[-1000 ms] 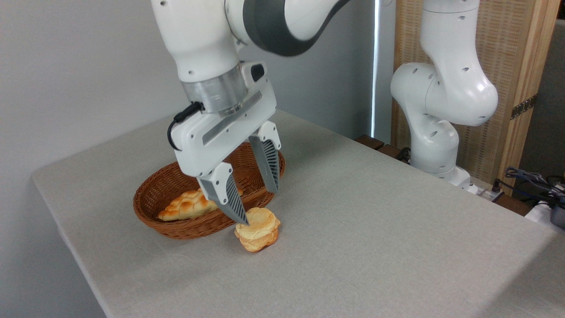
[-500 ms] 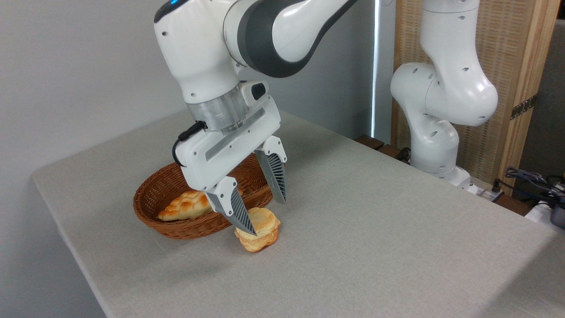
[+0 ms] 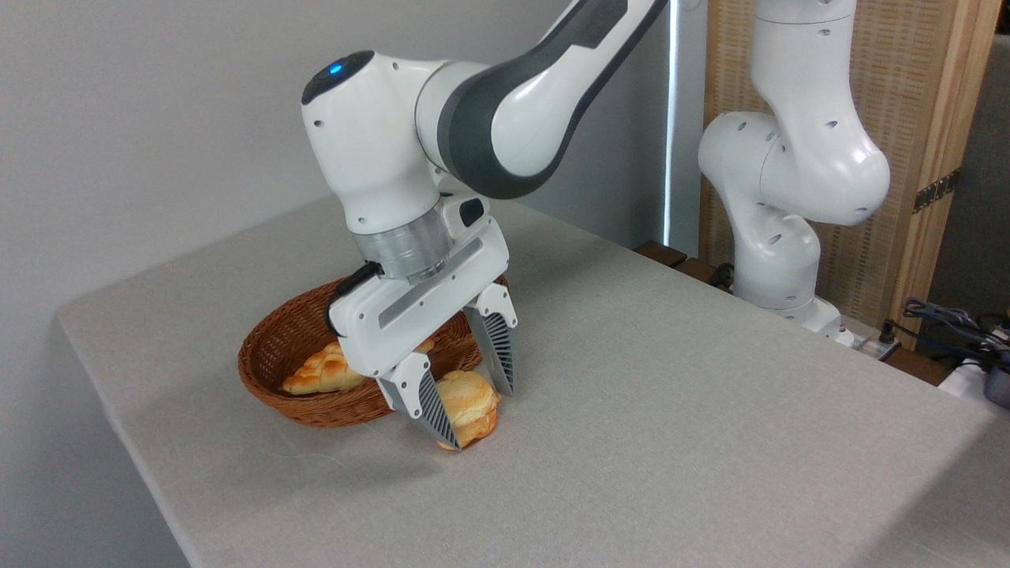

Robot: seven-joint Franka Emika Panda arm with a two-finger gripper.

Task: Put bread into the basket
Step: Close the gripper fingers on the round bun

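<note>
The small round pale-golden bun (image 3: 472, 404) sits on the grey cloth-covered tabletop (image 3: 671, 410), just outside the oval brown wicker basket (image 3: 268, 363), on the side away from the tabletop's left edge. Placement is not done; grasp, lift and transfer are judged outstanding. A long braided golden loaf (image 3: 319, 373) lies inside the basket. The white end effector (image 3: 473, 414) is open, its ribbed fingers (image 3: 499, 355) straddling the bun; contact cannot be confirmed.
</note>
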